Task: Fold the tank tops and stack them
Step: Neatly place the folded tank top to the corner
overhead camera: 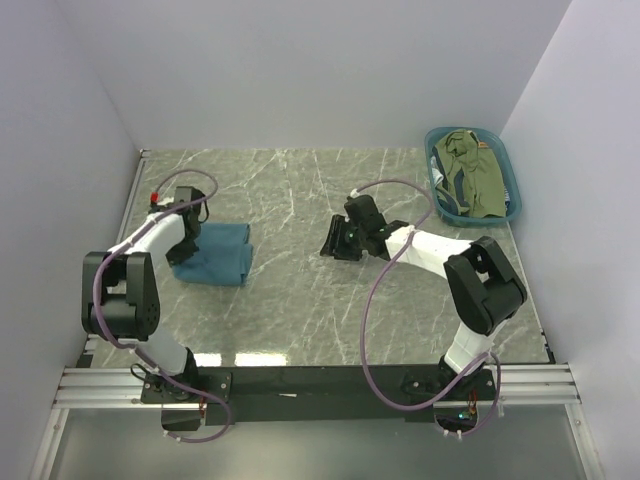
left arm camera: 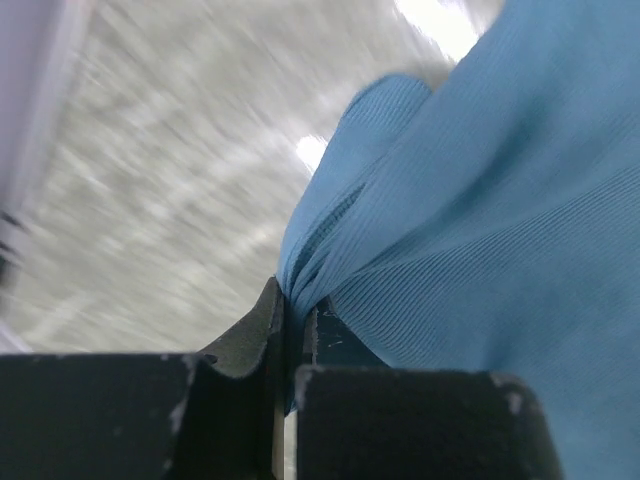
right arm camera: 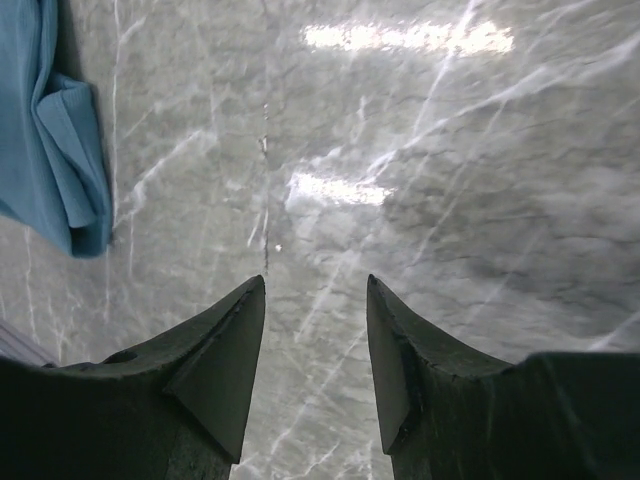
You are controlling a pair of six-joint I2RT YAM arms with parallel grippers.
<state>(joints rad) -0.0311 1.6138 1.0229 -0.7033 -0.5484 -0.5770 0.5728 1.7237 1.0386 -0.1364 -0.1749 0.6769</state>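
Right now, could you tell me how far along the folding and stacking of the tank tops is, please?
Done: the teal-blue top lies on the table, folded into a rough rectangle. In hand: the left tool is shut on an edge of it; the right tool is open over bare table, holding nothing. Left: the olive-green top lies crumpled in the basket, and no stack exists yet.

The table (overhead camera: 300, 190) is being viewed from overhead, behind its near edge. The teal tank top (left arm camera: 480, 200) is being framed closely, just ahead of the left claw (left arm camera: 292, 305). Table ahead of the right claw (right arm camera: 315, 282) is being viewed from nearby, the same top being caught beside that claw.
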